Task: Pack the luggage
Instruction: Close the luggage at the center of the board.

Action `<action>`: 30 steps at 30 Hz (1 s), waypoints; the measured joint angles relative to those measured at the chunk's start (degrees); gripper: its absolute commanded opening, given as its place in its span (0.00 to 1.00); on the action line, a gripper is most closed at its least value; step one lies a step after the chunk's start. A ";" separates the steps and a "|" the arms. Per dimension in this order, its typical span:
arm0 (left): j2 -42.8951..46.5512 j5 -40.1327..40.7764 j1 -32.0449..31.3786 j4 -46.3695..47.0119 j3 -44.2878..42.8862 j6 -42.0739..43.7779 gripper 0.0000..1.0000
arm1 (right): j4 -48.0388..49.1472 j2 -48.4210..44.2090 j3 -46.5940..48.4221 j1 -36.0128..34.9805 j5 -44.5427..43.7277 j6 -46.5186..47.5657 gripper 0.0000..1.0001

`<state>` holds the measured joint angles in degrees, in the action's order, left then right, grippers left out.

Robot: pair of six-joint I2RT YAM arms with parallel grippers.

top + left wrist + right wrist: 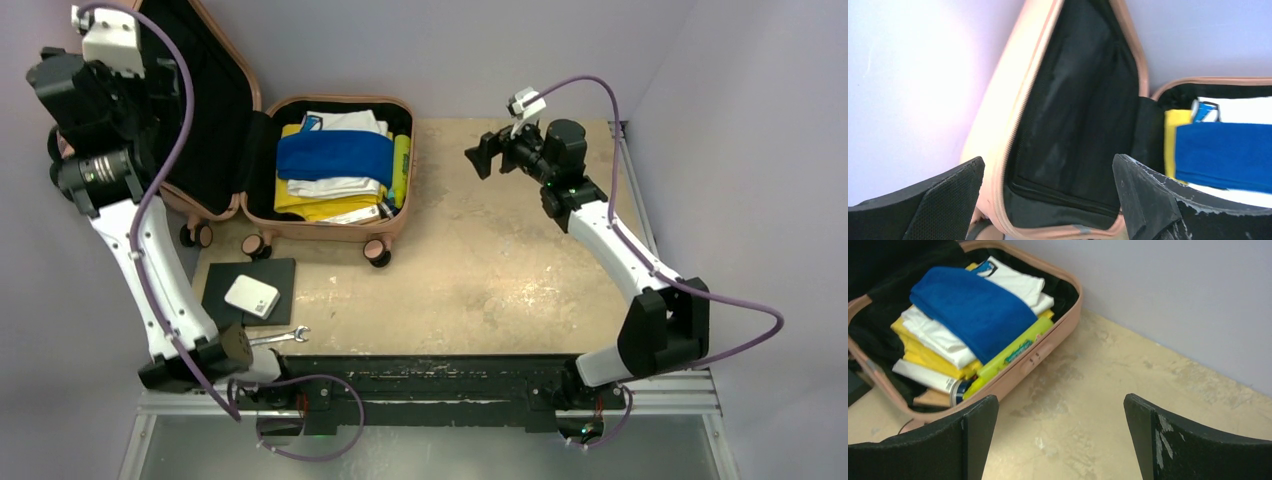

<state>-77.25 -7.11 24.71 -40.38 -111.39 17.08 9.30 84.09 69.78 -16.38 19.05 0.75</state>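
The salmon-pink luggage (325, 229) lies open at the table's back left, its lid (215, 100) standing up with the black lining facing right. The base holds folded white and yellow clothes, a blue cloth (335, 155) on top, and a yellow-green tube (401, 170) along the right wall. High at the far left, my left gripper (1048, 200) is open with the lid's pink rim (998, 150) showing between its fingers; whether it touches the rim I cannot tell. Right of the luggage, my right gripper (484, 155) hangs open over bare table and holds nothing.
A flat black pad (228, 280) with a white box (252, 296) on it lies in front of the luggage. A small silver wrench (280, 337) rests near the left arm's base. Lilac walls close in the back and sides, and a metal rail (628, 165) runs along the right edge.
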 measured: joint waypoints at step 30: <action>-13.51 16.04 -0.35 -2.16 -10.51 0.55 0.23 | 7.28 -3.58 -10.71 0.00 6.23 1.60 0.97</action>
<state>-90.76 8.93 24.36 -42.54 -121.91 17.63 16.58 80.51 59.07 -16.38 25.28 2.35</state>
